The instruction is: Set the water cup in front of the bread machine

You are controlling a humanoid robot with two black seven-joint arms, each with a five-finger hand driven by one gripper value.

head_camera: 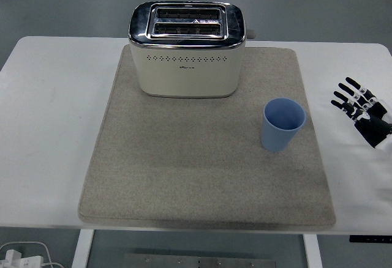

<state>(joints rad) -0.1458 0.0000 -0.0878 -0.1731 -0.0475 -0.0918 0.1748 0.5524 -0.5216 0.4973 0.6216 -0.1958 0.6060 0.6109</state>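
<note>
A light blue water cup (283, 124) stands upright and empty on the grey mat (184, 170), to the front right of the toaster. The cream and chrome bread machine (187, 49) stands at the back of the mat with two empty slots on top. My right hand (362, 114) is at the right edge of the picture, over the white table beside the mat, well right of the cup. Its fingers are spread and hold nothing. The left arm is out of view.
The white table (49, 127) extends left and right of the mat. A white cable and plug (18, 257) lie on the floor at the bottom left, below the table's near edge.
</note>
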